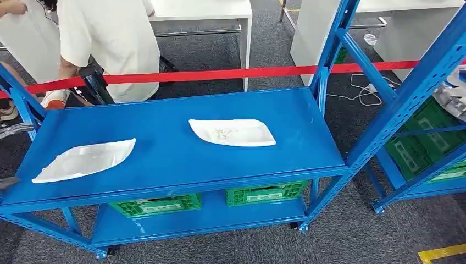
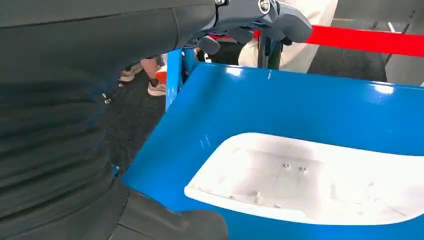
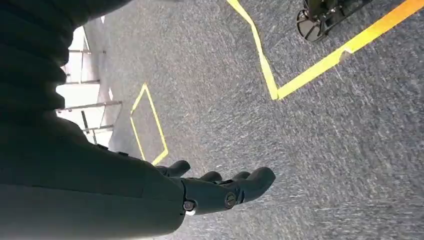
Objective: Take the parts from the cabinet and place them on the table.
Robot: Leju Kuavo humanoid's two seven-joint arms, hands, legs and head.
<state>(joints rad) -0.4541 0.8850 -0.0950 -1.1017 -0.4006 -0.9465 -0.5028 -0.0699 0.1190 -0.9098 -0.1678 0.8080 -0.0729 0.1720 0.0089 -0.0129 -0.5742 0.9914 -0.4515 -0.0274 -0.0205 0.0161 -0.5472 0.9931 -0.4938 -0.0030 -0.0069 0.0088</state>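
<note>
Two shallow white trays lie on the blue table top (image 1: 165, 115): one at the left front (image 1: 85, 159), one in the middle (image 1: 233, 132) with faint brownish writing on it. The left wrist view looks across the left tray (image 2: 310, 180), where a few small moulded studs stand up. My left hand (image 2: 260, 17) hovers beside the table's left end, fingers apart and holding nothing. My right hand (image 3: 225, 192) hangs over grey carpet with its fingers stretched out and nothing in them.
A blue rack (image 1: 423, 88) with green crates (image 1: 423, 143) stands to the right. More green crates (image 1: 264, 193) sit on the table's lower shelf. A red tape (image 1: 220, 74) runs behind the table, and a person (image 1: 110, 44) stands beyond it.
</note>
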